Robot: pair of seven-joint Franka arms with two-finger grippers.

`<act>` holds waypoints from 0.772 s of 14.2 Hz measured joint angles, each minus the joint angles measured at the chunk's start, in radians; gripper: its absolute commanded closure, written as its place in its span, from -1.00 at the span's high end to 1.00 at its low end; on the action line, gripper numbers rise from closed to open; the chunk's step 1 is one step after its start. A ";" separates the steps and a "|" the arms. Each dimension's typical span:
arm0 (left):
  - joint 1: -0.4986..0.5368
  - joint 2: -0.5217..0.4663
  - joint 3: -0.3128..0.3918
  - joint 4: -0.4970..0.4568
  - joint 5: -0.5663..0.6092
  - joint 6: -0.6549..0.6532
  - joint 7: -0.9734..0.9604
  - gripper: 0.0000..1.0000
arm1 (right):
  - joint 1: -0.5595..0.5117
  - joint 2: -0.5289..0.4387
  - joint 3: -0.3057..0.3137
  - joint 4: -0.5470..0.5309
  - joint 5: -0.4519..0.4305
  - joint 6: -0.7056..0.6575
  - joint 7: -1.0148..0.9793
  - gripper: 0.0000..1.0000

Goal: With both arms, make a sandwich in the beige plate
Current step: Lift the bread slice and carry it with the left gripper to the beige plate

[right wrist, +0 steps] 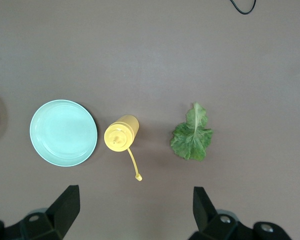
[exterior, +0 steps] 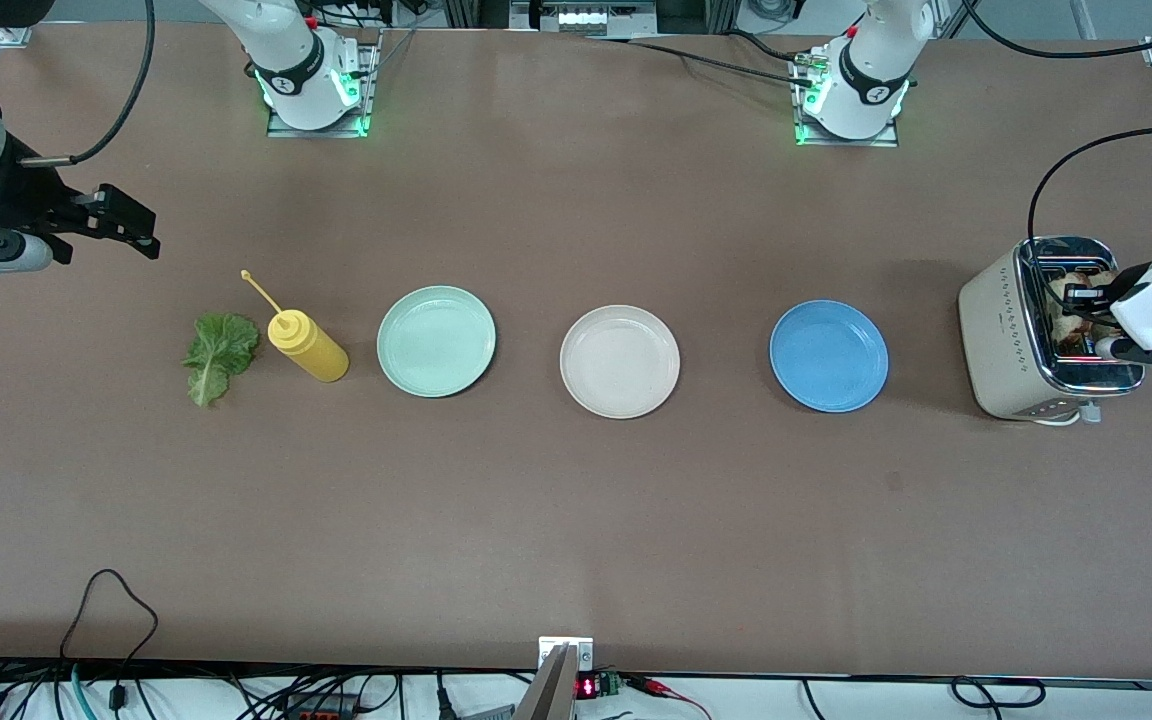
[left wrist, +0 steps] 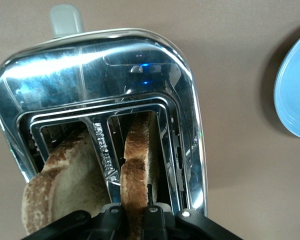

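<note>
Chrome-topped toaster sits at the left arm's end of the bench, two toasted bread slices standing in its slots. Left tool is down over the toaster, fingers pinched tight on the top edge of one bread slice, the one in the slot toward the blue plate. Second slice stands in the neighbouring slot, untouched.

Step in hand, as I judge it: pull the first slice out for the sandwich. To do it well: lift straight up along the slot, no twisting, so the crust does not catch on the slot guides or crumble; clear the chrome rim fully before swinging away; keep the slice vertical until it is over the beige plate, then lay it flat in the middle. Grip is only on the upper edge, so a slow pull seems safer, toast could snap.

Beige plate is bare, middle of the row of three, between the mint green plate and the blue plate. Nothing of the sandwich is on it yet.

Right tool hangs in the air at the right arm's end of the bench, fingers spread wide, holding nothing, waiting. Below its camera: lettuce leaf and yellow squeeze bottle, just beside each other, both untouched.
</note>
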 measured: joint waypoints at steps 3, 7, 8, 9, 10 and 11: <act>-0.001 -0.016 -0.012 0.083 0.000 -0.139 0.002 -0.95 | 0.000 0.000 0.000 0.000 0.000 0.000 0.000 1.00; -0.004 -0.041 -0.101 0.275 -0.002 -0.385 0.005 -0.99 | 0.000 0.000 0.000 0.000 0.000 0.000 0.000 1.00; -0.005 -0.044 -0.137 0.308 -0.003 -0.415 0.005 -0.99 | 0.000 -0.001 0.000 0.000 0.000 0.000 0.000 1.00; -0.007 -0.044 -0.177 0.335 -0.003 -0.439 0.004 -0.98 | 0.000 -0.001 0.000 0.000 0.000 0.000 0.000 1.00; -0.008 -0.044 -0.220 0.353 -0.005 -0.463 0.004 -0.98 | 0.000 -0.001 0.000 0.000 0.000 0.000 0.000 1.00; -0.010 -0.042 -0.266 0.362 -0.012 -0.482 0.004 -0.98 | 0.000 -0.001 0.000 0.000 0.000 0.000 0.000 1.00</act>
